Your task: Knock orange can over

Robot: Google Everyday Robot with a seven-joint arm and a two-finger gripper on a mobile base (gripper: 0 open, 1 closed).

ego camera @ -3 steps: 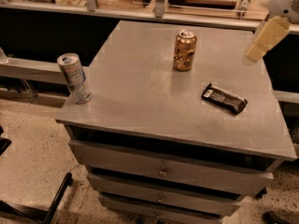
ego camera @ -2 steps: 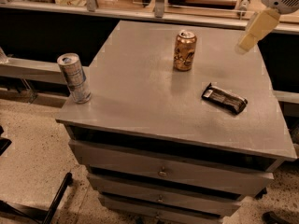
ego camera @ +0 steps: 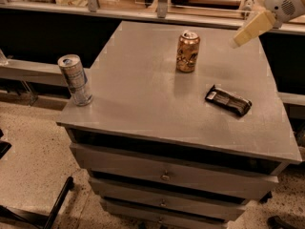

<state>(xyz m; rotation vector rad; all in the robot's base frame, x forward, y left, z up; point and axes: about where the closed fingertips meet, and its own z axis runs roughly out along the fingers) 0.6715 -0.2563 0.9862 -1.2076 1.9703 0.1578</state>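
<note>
Cabinet top (ego camera: 143, 109): orange can (ego camera: 188, 51) upright, rear; silver can (ego camera: 75, 80), left corner; dark packet (ego camera: 228, 100), right; jaws above right rear.

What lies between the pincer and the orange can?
Nothing: in the camera view, only bare tabletop separates the pincer, hovering at upper right, from the upright orange can.

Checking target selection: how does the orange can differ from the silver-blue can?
The orange can is shorter and wider; the silver-blue can is taller and slimmer. The orange can stands back-centre; the silver-blue can sits at the front-left corner of the table. Both are upright. The gripper hovers above the back-right edge, nearer the orange can.
</note>
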